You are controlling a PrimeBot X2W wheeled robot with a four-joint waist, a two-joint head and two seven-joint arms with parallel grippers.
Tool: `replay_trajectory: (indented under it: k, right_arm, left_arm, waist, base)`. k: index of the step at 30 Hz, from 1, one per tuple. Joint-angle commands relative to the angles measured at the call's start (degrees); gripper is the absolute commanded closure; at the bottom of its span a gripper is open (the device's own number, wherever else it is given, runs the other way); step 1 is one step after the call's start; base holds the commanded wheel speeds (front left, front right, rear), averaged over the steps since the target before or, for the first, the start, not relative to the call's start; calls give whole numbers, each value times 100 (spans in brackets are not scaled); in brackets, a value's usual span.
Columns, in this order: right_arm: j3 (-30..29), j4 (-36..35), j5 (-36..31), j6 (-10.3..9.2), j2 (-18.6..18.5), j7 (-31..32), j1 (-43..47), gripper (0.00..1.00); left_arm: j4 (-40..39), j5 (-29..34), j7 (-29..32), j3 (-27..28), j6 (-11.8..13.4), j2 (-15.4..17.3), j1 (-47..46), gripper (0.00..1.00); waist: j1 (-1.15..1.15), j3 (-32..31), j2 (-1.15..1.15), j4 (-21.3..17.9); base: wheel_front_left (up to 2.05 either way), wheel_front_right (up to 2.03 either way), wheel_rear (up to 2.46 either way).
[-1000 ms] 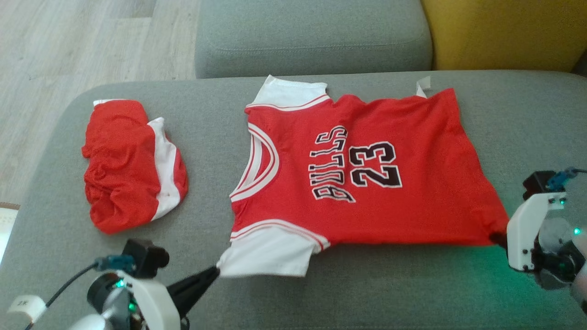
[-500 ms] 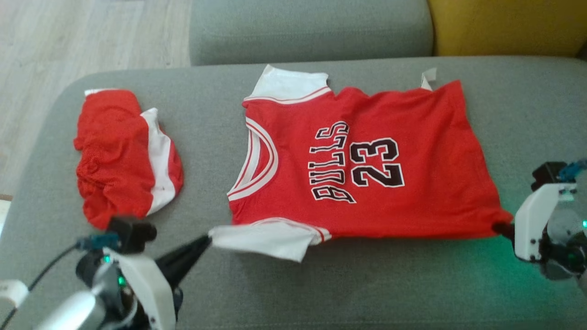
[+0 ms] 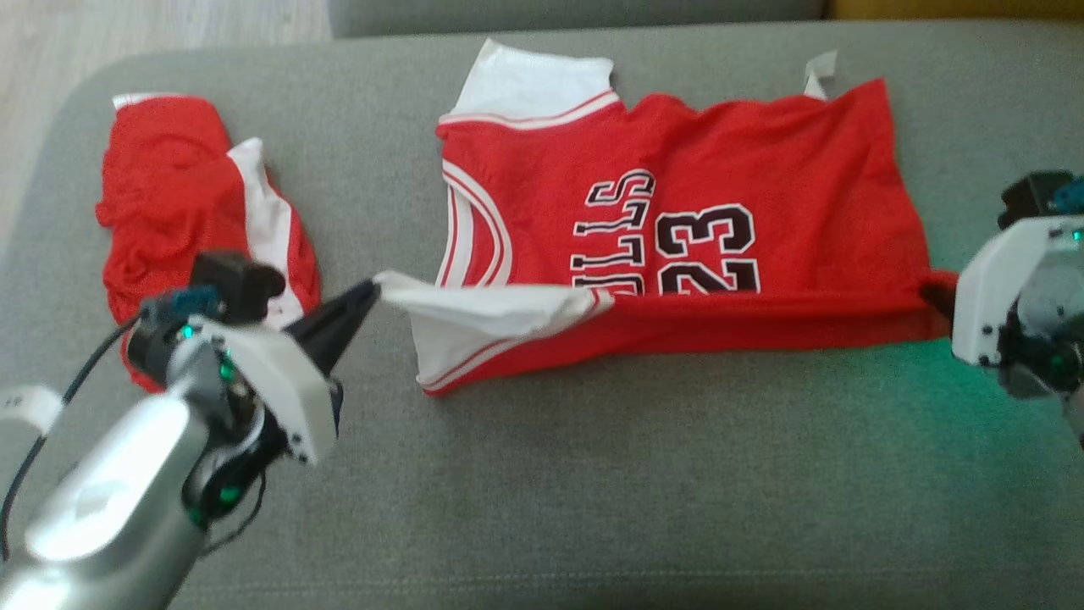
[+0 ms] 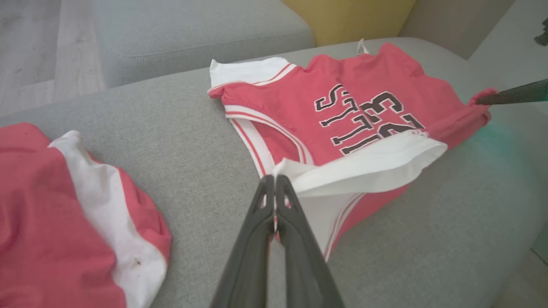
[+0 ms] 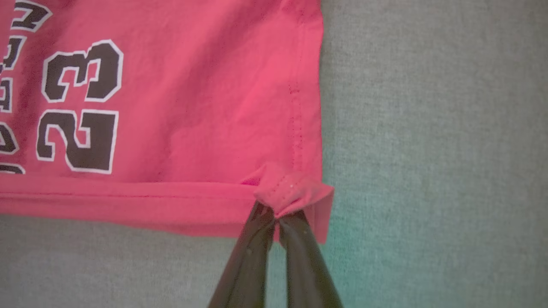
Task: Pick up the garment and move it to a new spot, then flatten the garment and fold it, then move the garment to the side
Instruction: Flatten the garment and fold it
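1. Jaws are clamped shut: left gripper [image 3: 371,292] on the garment's [image 3: 762,161] white sleeve [image 3: 491,312], right gripper [image 3: 930,296] on its hem corner [image 5: 293,192].
2. The lower edge has been lifted and drawn up-frame over the lettering [image 3: 669,246].
3. Centre frame, the garment's fold is judged underway.

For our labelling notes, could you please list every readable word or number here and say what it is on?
"23": black digits on the red jersey.
"LLS": beside it on the jersey, remaining letters hidden by the lifted edge.
Any text on the white tag at the head view's lower left: too blurred to read.
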Motion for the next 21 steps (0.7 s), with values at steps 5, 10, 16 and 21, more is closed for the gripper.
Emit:
replay_trajectory:
  k: [5, 10, 16, 21]
  right_arm:
    - [-30, 249, -285, 19, 71, -269, -482, 100]
    - [17, 408, -382, 19, 203, -486, -690, 96]
    - [-36, 502, -485, 19, 313, -1243, -860, 0]
    - [-272, 256, -586, 19, 421, -2821, -798, 0]
  left_arm:
    - [543, 246, -118, 91, -87, -100, -904, 100]
    - [1181, 422, -332, -89, -159, -305, -1379, 100]
    - [1853, 585, -981, -4, 4, -686, -1787, 0]
    - [2105, 454, -1908, 415, 418, -1070, -1792, 0]
  waist:
    - [0, 328, 0, 44]
    - [0, 517, 0, 37]
    - [0, 632, 0, -7]
    - [0, 559, 0, -37]
  base:
    - [0, 0, 0]
    - [0, 0, 0]
    - [0, 0, 0]
    - [0, 0, 0]
